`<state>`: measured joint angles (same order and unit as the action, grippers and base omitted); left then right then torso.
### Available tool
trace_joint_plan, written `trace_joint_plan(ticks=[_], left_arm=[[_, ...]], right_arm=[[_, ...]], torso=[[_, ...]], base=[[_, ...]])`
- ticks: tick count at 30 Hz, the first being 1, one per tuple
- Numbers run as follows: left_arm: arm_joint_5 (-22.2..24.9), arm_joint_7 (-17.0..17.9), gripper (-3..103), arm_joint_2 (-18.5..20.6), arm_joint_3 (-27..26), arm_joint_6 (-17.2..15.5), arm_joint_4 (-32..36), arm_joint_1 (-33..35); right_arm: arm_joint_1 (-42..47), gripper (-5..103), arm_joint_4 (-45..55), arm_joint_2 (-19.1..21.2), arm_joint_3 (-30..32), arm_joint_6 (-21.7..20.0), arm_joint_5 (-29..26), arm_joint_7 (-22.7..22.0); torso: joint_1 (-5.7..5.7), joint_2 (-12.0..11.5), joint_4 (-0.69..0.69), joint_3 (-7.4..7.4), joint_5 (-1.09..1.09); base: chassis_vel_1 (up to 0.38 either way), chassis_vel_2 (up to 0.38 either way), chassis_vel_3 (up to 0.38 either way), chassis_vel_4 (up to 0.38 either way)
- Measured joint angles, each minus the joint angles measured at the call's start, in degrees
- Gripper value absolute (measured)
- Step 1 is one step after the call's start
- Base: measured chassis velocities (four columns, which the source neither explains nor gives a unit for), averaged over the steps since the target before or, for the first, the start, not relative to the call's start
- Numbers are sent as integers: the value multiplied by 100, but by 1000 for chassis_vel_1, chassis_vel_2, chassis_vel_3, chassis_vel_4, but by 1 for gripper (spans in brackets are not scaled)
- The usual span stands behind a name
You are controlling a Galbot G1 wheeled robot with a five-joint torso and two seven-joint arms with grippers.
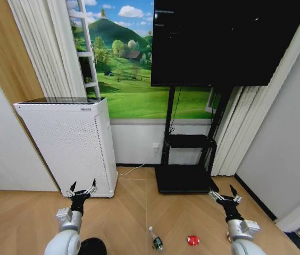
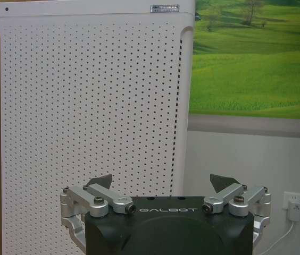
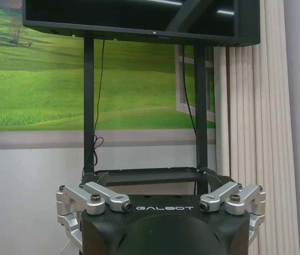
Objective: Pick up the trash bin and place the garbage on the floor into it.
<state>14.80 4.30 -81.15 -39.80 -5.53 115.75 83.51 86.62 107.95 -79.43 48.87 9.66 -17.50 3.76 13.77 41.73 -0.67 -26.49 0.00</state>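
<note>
Head view puts both arms low and held forward over the floor (image 1: 123, 212). My left gripper (image 1: 83, 188) hangs in front of the white perforated appliance (image 1: 70, 143), jaws spread and holding nothing. My right gripper (image 1: 225, 195) hangs near the black TV stand (image 1: 184, 178), jaws also spread and empty.

At the near edge, just right of my left arm, I see a dark round shape I take for the trash bin (image 1: 92, 246), mostly cut off. It looks light and fairly stiff; I judge the rim is the place to pinch it.

The bottle (image 1: 156, 240) lies on the floor near centre, smooth and likely to roll, so I would take it across its body. The red wrapper (image 1: 193, 240) sits right of it, light and crushable. A third scrap (image 1: 228, 235) is half hidden by my right arm.
</note>
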Motion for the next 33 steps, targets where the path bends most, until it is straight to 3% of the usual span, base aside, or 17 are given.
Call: trace_joint_plan(ticks=[8, 33], left_arm=[[36, -9, 100, -10, 24, 28, -37, -12], [33, -84, 100, -30, 19, 71, -31, 43]], right_arm=[[17, 100, -6, -2, 0, 8, 12, 23], [-43, 100, -80, -21, -49, 48, 30, 62]], torso=[[-4, -14, 0, 8, 0], [-285, -699, 0, 414, 0]], base=[[0, 0, 0, 0], [0, 0, 0, 0]])
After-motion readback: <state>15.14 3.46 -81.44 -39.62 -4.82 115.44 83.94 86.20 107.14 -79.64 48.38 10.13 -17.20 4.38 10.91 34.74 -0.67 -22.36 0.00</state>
